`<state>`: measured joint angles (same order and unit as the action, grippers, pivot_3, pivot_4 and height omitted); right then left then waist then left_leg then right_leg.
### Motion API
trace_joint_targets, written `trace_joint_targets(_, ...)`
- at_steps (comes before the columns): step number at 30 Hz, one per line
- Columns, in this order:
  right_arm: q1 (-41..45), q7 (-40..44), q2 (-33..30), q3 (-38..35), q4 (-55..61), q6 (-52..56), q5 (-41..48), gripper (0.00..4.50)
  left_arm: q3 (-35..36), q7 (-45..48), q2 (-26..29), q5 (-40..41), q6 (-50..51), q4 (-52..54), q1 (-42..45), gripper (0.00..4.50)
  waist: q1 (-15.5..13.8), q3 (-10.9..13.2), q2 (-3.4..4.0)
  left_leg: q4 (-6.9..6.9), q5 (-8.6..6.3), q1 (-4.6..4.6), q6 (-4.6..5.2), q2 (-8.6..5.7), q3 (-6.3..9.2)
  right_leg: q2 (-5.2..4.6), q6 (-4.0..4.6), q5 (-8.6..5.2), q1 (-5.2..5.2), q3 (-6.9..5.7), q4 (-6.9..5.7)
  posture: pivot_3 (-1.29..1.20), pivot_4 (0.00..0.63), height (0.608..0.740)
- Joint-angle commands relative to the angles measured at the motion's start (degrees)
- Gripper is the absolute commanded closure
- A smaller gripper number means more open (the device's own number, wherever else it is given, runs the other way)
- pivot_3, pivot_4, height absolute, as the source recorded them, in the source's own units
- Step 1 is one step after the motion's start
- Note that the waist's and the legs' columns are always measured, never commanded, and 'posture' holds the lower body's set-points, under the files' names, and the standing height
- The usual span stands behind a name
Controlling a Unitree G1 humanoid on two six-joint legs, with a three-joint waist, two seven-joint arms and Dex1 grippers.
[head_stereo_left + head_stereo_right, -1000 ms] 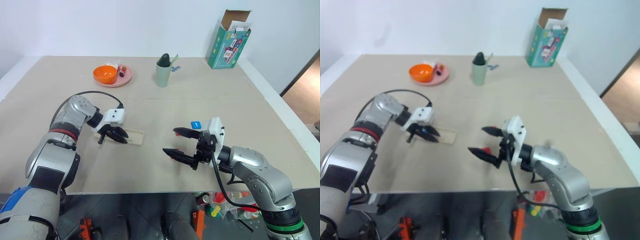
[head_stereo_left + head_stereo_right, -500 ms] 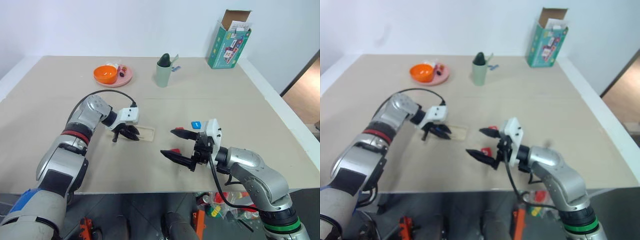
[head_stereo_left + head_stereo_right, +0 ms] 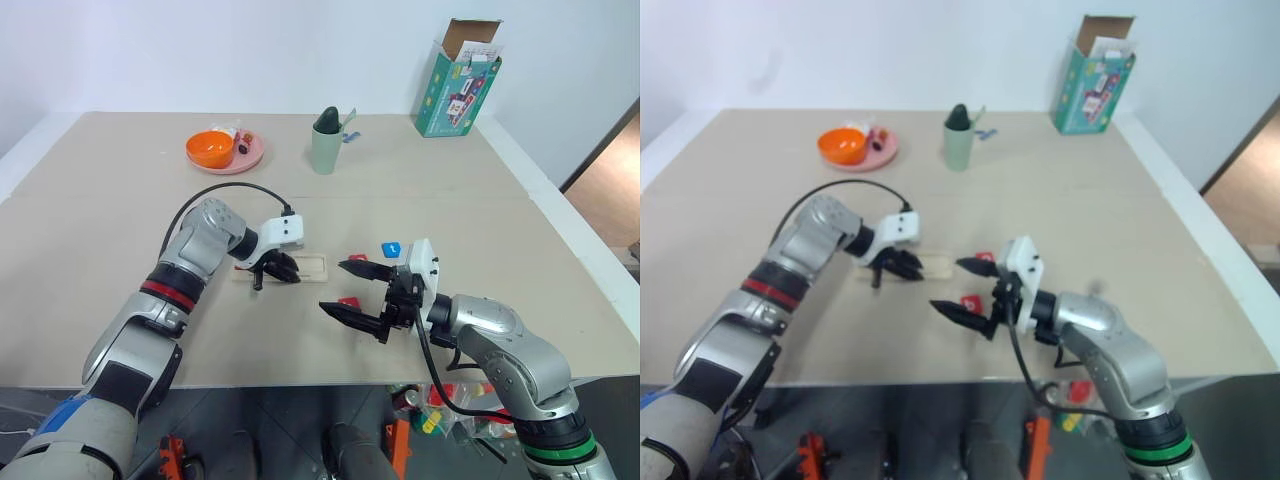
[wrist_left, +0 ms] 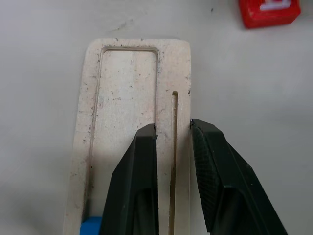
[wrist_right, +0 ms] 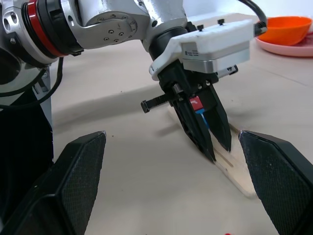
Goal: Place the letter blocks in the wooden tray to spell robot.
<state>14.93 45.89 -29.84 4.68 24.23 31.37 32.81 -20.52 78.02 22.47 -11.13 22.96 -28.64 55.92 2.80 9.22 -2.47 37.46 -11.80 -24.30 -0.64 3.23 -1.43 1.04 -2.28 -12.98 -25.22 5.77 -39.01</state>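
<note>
1. Left wrist view shows our left gripper clamped on one long edge of the wooden tray, one finger inside the groove and the other outside the rim
2. At that gripper's end of the groove we see a blue tile, mostly hidden; its letter cannot be read
3. From the head camera, the tray lies flat near the table's middle, with the left gripper pressed down on it
4. Our right gripper hangs just right of the tray with its fingers spread wide apart, holding nothing
5. Two red tiles lie below those fingers on the table, and a blue letter block lies just beyond them
6. Far left sits a pink plate with an orange bowl; a green cup stands farther right, and a green carton at the far right
</note>
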Motion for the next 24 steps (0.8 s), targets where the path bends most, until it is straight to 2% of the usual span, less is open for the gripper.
trace_joint_targets(1,1.3,0.3,0.4,0.0,0.4,-1.1,-0.2,0.0,-0.5,-0.9,0.1,1.0,2.2,4.5,-0.4,4.02,0.0,0.0,0.0,0.0,0.0,0.01,0.0,0.0,0.0,0.0,0.0,0.0,0.0,0.0,0.0,0.0,0.15,0.74)
trace_joint_targets(16,1.7,0.8,0.4,0.0,-3.1,-6.1,-6.6,0.0,-2.6,-1.9,1.2,2.3,3.1,5.3,-2.1,4.02,0.0,0.0,0.02,0.0,0.0,0.01,0.0,-0.01,0.0,0.0,0.01,0.0,0.0,0.0,0.0,0.0,0.15,0.74)
trace_joint_targets(17,1.6,0.8,0.4,0.0,-3.1,-6.2,-6.7,0.0,-2.6,-2.0,1.1,2.5,3.5,5.4,-2.3,3.22,0.0,0.0,0.02,0.0,0.0,0.01,0.0,-0.01,0.0,0.0,0.01,0.0,0.0,0.01,0.0,0.0,0.15,0.74)
trace_joint_targets(19,1.5,0.8,0.5,0.1,-3.0,-6.2,-6.8,0.0,-2.2,-2.2,1.1,2.9,3.6,6.1,-2.4,2.74,0.0,0.0,0.02,0.0,0.0,0.01,0.0,-0.01,-0.01,0.0,0.01,0.0,0.0,0.01,0.0,0.0,0.15,0.74)
trace_joint_targets(24,1.6,0.7,0.6,-0.4,-3.0,-5.9,-6.7,0.0,-0.5,-1.9,2.6,4.8,5.1,8.5,-1.8,0.96,0.0,0.0,0.02,0.0,0.0,0.01,0.0,-0.02,-0.01,0.0,0.01,0.0,0.0,0.03,0.0,0.0,0.15,0.74)
